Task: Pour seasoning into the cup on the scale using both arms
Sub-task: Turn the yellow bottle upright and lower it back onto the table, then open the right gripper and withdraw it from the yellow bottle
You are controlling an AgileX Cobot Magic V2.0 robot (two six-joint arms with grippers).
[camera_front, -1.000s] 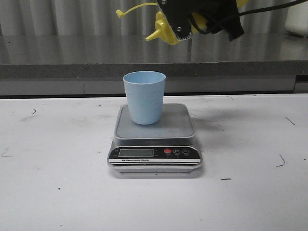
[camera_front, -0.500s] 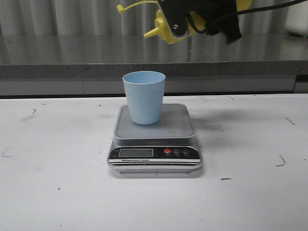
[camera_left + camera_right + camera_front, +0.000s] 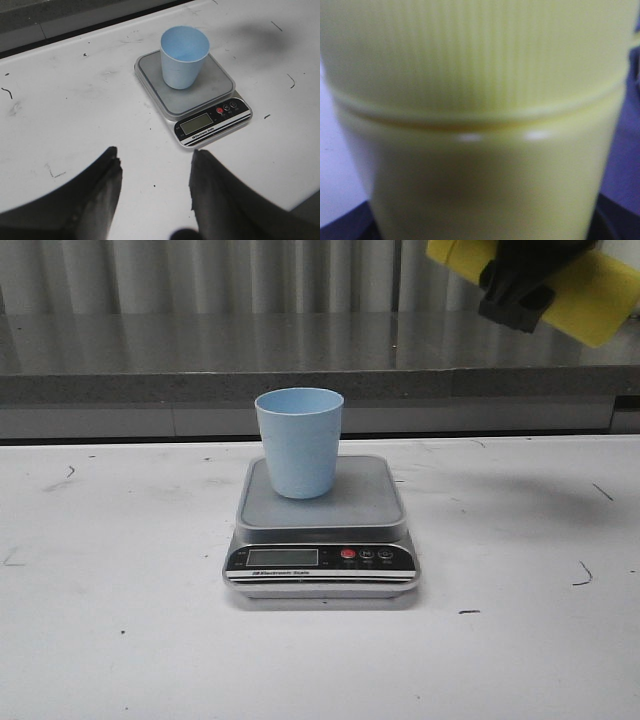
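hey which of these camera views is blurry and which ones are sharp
Right wrist view: blurred, the seasoning bottle fills it, too close to focus. Front view: sharp on the cup and scale. Left wrist view: table sharp, the left gripper fingers dark and soft.

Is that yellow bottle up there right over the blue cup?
No, in the front view the yellow bottle is up at the far right, well off to the side of the blue cup on the scale.

Only the cup [image 3: 299,441] on the scale [image 3: 321,530] stands mid-worktop [image 3: 120,640]; left, right and near sides lie open
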